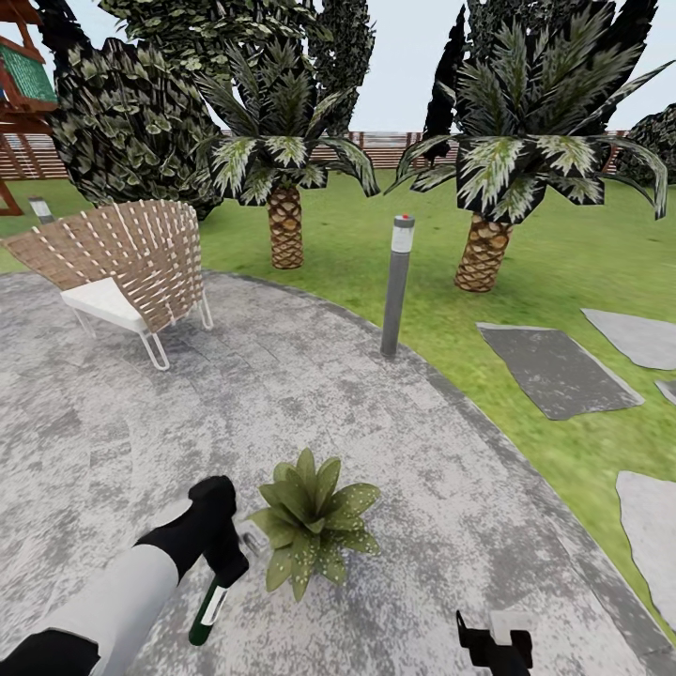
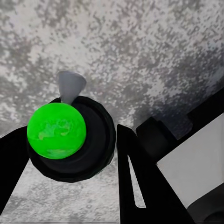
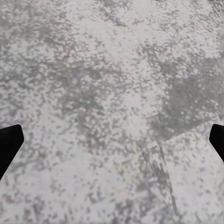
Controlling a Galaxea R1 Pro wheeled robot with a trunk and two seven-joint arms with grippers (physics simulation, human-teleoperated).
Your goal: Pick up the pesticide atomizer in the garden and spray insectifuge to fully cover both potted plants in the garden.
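Observation:
The pesticide atomizer point(image 1: 208, 608), a slim dark green bottle with a white band, hangs tilted from my left gripper point(image 1: 223, 556), which is shut on its upper part. In the left wrist view its bright green round end point(image 2: 56, 130) and black body sit between the two black fingers point(image 2: 135, 177), with a grey nozzle point(image 2: 70, 86) sticking out over the paving. A potted plant point(image 1: 314, 521), a low rosette of speckled green leaves, stands on the patio right beside that gripper. My right gripper point(image 1: 493, 643) is open at the near edge, its fingertips point(image 3: 9, 144) spread wide over bare paving.
A woven chair point(image 1: 122, 258) stands at the patio's point(image 1: 113, 422) far left. A tall grey bollard lamp point(image 1: 397, 282) rises at the patio edge. Two palms point(image 1: 284, 225) grow on the lawn behind. Flat stepping stones point(image 1: 554, 366) lie in the grass to the right.

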